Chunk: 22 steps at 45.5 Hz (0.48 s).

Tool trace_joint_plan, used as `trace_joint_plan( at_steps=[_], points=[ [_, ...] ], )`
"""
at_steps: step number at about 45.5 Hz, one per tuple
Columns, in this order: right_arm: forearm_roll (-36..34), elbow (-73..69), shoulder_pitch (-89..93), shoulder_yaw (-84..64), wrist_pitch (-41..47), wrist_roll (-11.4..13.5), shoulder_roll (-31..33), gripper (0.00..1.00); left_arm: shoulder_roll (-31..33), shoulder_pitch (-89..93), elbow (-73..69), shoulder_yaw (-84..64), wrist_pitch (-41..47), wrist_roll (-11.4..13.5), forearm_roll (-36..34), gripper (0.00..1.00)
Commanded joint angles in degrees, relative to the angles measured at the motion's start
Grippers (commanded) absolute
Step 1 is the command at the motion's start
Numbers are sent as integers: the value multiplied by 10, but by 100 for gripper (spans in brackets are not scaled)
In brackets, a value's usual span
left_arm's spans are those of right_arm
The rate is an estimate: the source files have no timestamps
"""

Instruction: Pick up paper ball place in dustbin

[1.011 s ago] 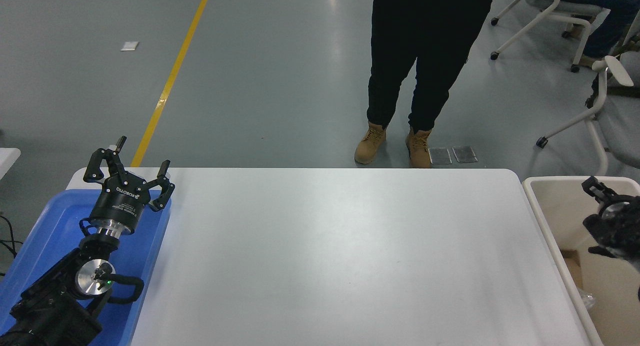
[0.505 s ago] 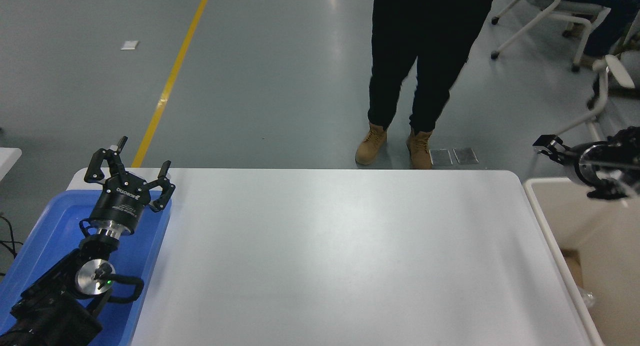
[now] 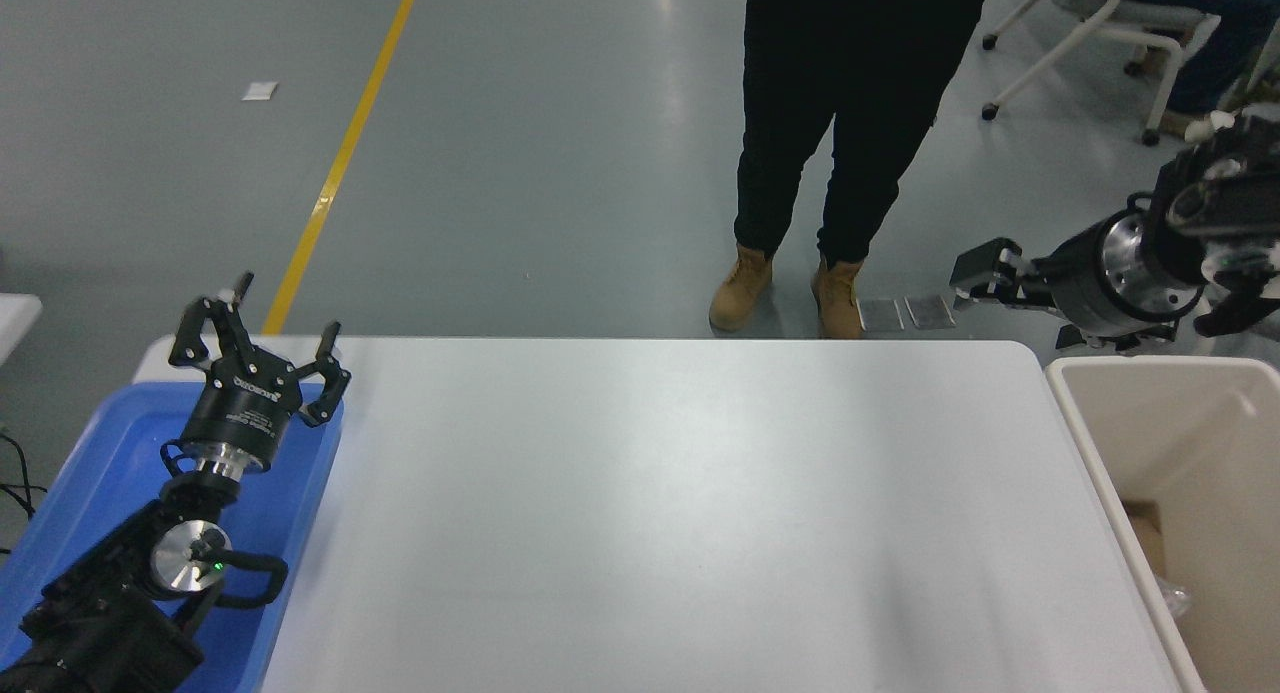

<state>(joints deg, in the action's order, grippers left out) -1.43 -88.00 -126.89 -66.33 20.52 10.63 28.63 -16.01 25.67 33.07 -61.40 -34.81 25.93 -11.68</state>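
The desk [image 3: 660,503] carries no paper ball, and none shows in the dustbin [image 3: 1100,473] beside it; a blind reach risks striking that rim; right tool [image 3: 975,278] hangs above, grip unclear; left tool [image 3: 262,338], parked over the blue tray [image 3: 90,453], gapes empty.

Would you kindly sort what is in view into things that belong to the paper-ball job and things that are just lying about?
Belongs to the job:
dustbin, right of the table
right end effector, raised beyond the table's far right corner
(no paper ball can be made out)

Just lying about:
blue tray
parked left end effector
white table
standing person
chair
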Motion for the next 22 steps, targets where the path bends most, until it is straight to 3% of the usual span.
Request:
trace_joint_plan(
  at_steps=[1, 13, 22],
  points=[
    [1, -59, -108, -7, 123, 0, -6, 100, 0, 0, 0, 0, 0, 0, 0, 98],
    [1, -69, -167, 15, 234, 0, -16, 100, -1, 0, 0, 0, 0, 1, 0, 98],
    [1, -69, -183, 38, 245, 0, -16, 100, 0, 0, 0, 0, 0, 0, 0, 98]
  ],
)
